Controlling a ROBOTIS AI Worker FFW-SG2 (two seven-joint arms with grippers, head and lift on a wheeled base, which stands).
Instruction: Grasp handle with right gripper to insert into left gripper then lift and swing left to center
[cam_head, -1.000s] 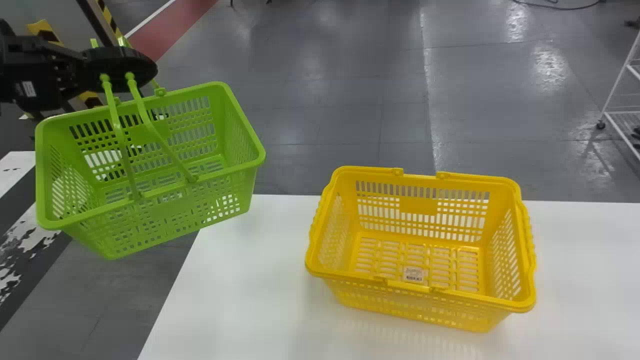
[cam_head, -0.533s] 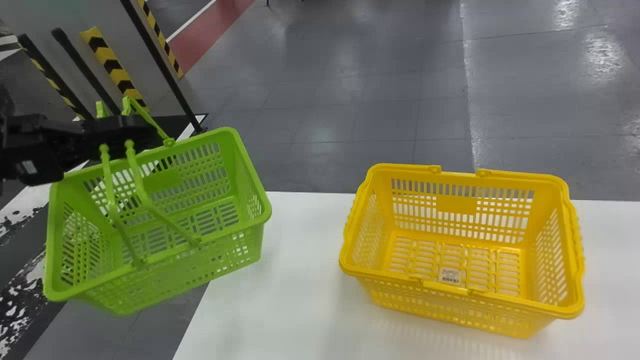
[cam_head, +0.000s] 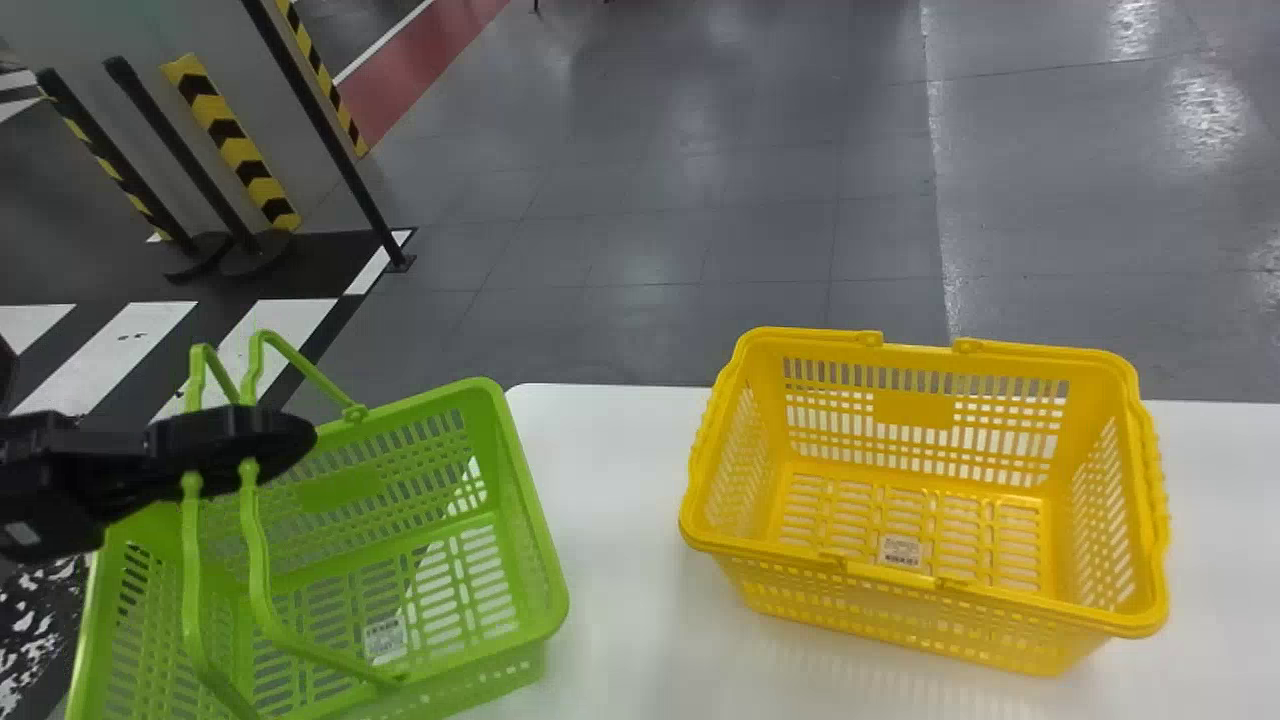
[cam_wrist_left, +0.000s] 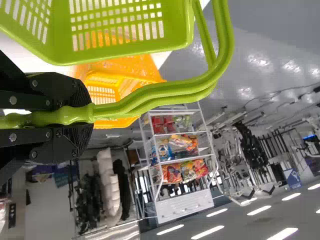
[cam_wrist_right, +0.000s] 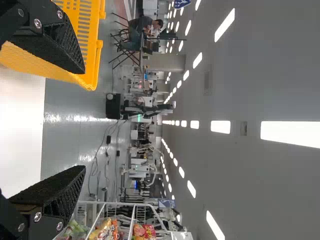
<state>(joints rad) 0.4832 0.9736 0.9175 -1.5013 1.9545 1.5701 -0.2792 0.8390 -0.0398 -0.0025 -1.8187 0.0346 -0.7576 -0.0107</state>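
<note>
Nearest me, at the head view's left, my left end effector (cam_head: 240, 440) is clamped on the paired handles (cam_wrist_left: 165, 95) of the green basket (cam_head: 340, 485); the wrist view shows them pinched between its fingers. The basket hangs tilted beneath, over the surface's left end; I can't tell whether its bottom touches anything.

My right end effector (cam_wrist_right: 82, 120) has its fingers well apart, nothing between them. So I'd call the handover into the left one done. The lift I'm less sure of, since I can't read the gap underneath. What's left, by my reckoning, is the swing to the center: the basket sits well to the left, and I'd need a steady carry to my right, watching that its near wall doesn't catch the edge.

Beyond its right side lies bare white surface (cam_head: 620, 600), then the yellow basket (cam_head: 915, 408), upright, which a wide swing could bump. Past that, gray floor (cam_head: 650, 230) and striped posts (cam_head: 230, 140).
</note>
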